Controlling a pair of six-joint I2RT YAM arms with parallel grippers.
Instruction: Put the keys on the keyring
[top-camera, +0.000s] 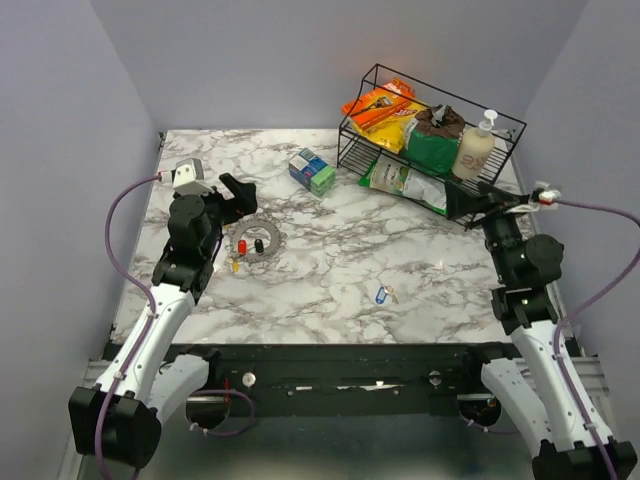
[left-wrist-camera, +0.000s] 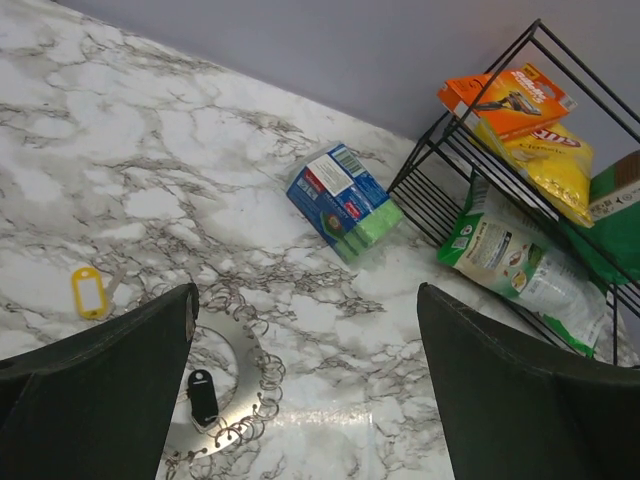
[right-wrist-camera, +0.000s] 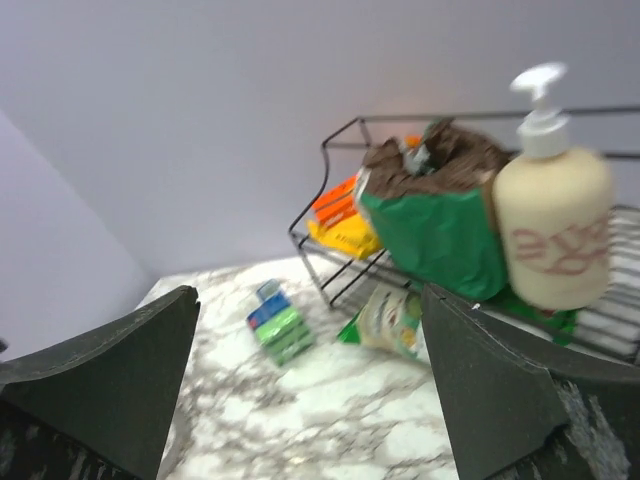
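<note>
While both arms hung with jaws spread wide and nothing held, the left end effector (top-camera: 232, 198) hovered right by the keyring (top-camera: 257, 243) on the desk's (top-camera: 330, 260) left side. The black key (top-camera: 258, 244) and red key (top-camera: 243, 246) lay inside its loop, with the yellow key (top-camera: 236, 265) just beside it. The blue key (top-camera: 381, 294) lay well apart near the front, and the right end effector (top-camera: 468, 205) sat by the wire rack (left-wrist-camera: 432, 205).

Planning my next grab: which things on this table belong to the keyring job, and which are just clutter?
For the job:
keyring
black key
red key
yellow key
blue key

Lying about:
sponge pack
wire rack
soap bottle
green bag
orange packet
</note>
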